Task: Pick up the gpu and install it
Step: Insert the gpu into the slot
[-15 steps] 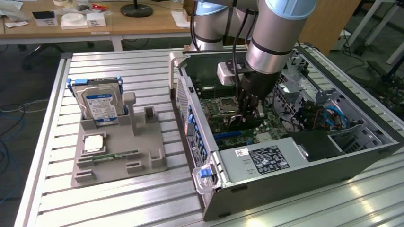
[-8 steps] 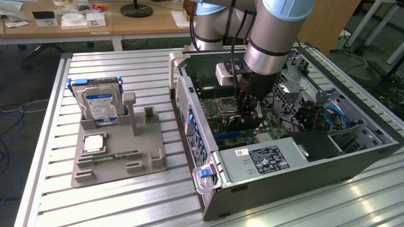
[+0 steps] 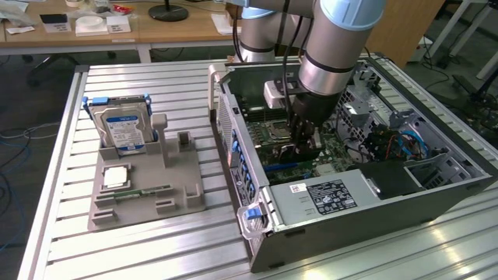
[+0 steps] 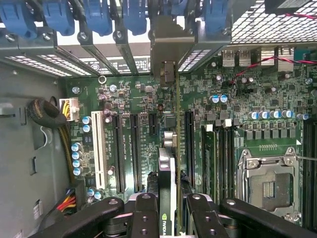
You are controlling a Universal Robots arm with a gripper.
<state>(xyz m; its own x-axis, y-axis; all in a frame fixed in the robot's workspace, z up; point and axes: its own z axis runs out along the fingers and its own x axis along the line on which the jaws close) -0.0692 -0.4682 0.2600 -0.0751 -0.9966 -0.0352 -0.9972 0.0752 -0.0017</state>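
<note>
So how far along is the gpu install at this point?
Pickup looks done: the gpu is off the grey holder and inside the computer case. In hand: the tool grips it edge-on over the motherboard slots. Left: seating isn't confirmed, and the tool hasn't released.

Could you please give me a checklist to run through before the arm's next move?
1. Thin black graphics card with silver bracket gripped in the claw: ok.
2. Card standing edge-on over the green motherboard: ok.
3. Card edge seated in the long black slot: cannot tell.
4. Bracket lined up with rear openings of the grey computer case: cannot tell.
5. Silver hard drive with blue label parked in its grey holder, outside the case: ok.
</note>
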